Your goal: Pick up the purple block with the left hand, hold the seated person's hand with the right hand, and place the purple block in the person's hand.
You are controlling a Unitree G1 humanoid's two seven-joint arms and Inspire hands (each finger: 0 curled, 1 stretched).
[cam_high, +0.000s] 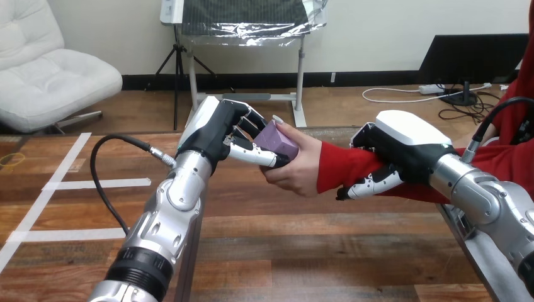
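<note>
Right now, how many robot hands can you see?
2. The left hand sits left of centre, fingers curled on the purple block, which the person's hand also touches. The right hand is at the right, curled round the person's wrist.

Tilted purple block point(281, 141), pinched by the left hand point(234, 135) at nine o'clock, touches the person's hand point(296, 171) at five o'clock.
</note>
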